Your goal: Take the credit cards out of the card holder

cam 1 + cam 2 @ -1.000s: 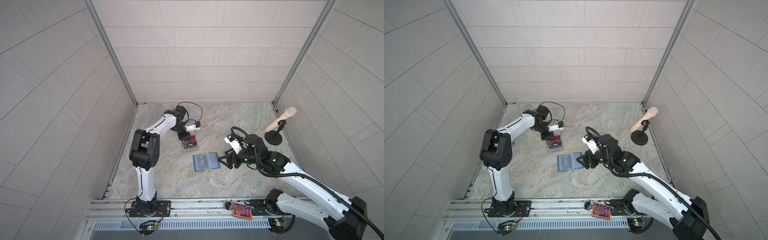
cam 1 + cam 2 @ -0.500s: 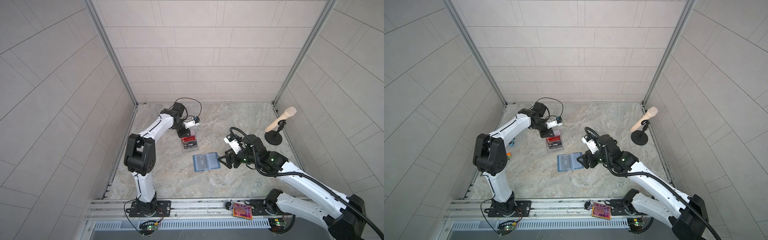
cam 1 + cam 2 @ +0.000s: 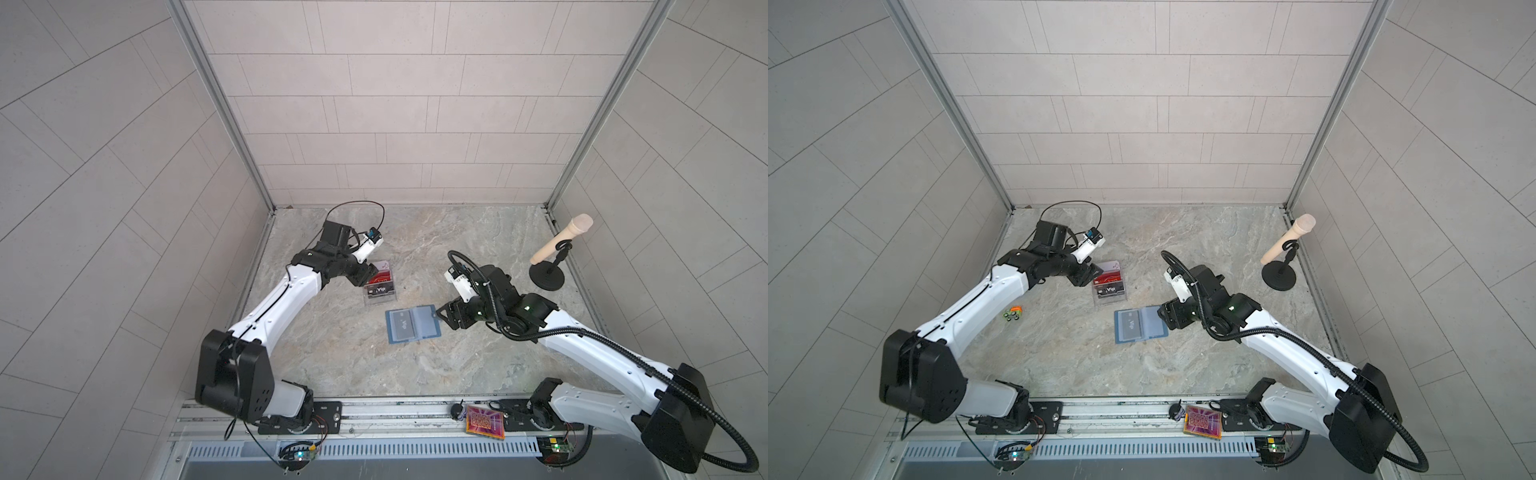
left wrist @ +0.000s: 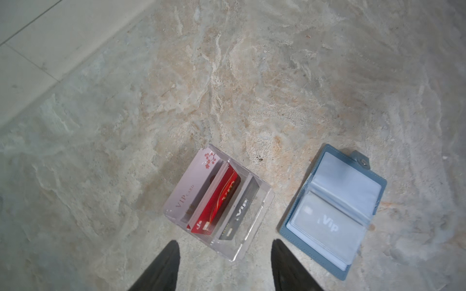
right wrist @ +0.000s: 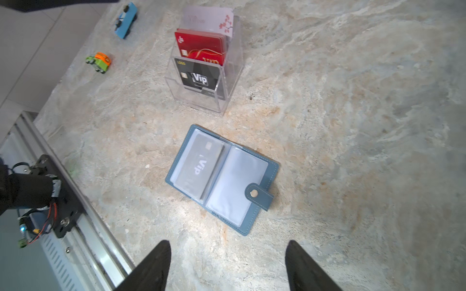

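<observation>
My left tool (image 4: 225, 243) hangs open just beside the clear stand (image 5: 201, 98); my right tool (image 5: 227, 241) gapes empty near the card holder (image 5: 222, 179) — spread flat on the table (image 3: 374, 365), open surface round its edges, grey Vip card (image 5: 199, 166) sleeved inside.

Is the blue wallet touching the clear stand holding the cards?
Apart. The right wrist view shows bare tabletop between the blue wallet and the clear stand.

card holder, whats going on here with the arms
The slate-blue card holder lies open, one grey Vip card in a sleeve. The clear acrylic stand beside it holds pale pink, red and black cards. The left gripper hovers open by the stand; the right gripper is open near the holder. Neither holds anything.
</observation>
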{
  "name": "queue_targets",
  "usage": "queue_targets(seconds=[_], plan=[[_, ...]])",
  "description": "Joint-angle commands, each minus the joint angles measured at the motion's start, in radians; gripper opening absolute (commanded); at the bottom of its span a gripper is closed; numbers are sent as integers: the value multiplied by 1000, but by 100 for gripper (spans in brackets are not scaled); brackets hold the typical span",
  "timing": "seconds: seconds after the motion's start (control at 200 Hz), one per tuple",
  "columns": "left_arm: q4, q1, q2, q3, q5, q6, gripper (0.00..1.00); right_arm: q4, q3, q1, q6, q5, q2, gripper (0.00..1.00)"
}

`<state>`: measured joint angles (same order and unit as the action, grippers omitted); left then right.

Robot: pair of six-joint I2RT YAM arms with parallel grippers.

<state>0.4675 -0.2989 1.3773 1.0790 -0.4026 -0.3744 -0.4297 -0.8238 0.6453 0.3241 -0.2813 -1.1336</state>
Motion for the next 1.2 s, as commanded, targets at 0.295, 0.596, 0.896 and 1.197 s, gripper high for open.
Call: queue_targets(seconds=[0.295, 0.596, 0.896, 1.197], plan=[[-299, -39, -219, -323, 66, 455, 64, -14, -84, 62, 34, 117, -107, 74], [-382, -195, -204, -470, 166, 606, 58, 22, -150, 217, 82, 260, -250, 73], [-485, -235, -110, -532, 150, 665, 33, 173, -134, 293, 200, 271, -373, 71], [-561, -264, -5, -534, 133, 675, 9, 318, -70, 321, 278, 297, -443, 70]])
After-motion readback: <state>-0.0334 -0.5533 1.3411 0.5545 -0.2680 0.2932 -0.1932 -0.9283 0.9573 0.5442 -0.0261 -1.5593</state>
